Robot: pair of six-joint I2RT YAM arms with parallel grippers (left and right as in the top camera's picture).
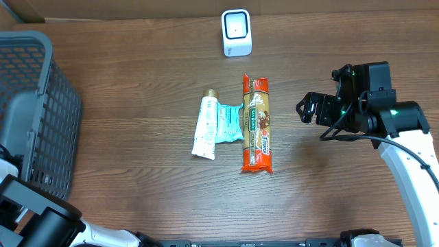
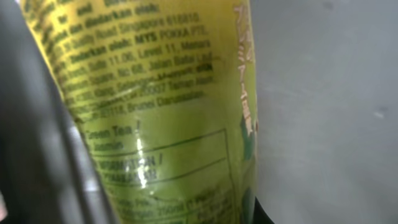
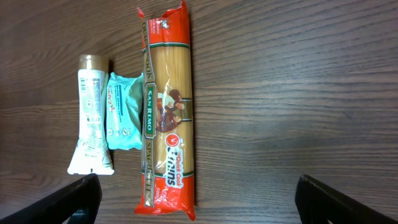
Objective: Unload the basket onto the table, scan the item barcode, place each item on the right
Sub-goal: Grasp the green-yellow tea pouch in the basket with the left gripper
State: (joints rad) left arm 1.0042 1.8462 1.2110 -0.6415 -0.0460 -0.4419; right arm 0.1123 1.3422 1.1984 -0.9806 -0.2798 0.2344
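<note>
A green tea packet (image 2: 168, 106) with a yellow-green printed label fills the left wrist view, tilted and very close. My left gripper (image 2: 180, 214) is shut on it, and only a dark finger (image 2: 264, 216) shows at the bottom edge. No barcode shows on this side of the label. The packet is hidden in the overhead view. The white scanner (image 1: 236, 32) stands at the table's far edge. My right gripper (image 1: 312, 110) hangs open above bare wood, right of the spaghetti pack (image 1: 257, 125); its jaws (image 3: 199, 199) hold nothing.
A white tube (image 1: 206, 127) and a teal wipes pack (image 1: 231, 123) lie left of the spaghetti pack (image 3: 169, 112) at mid-table. A dark mesh basket (image 1: 34, 103) stands at the left edge. My left arm's base sits at the bottom left.
</note>
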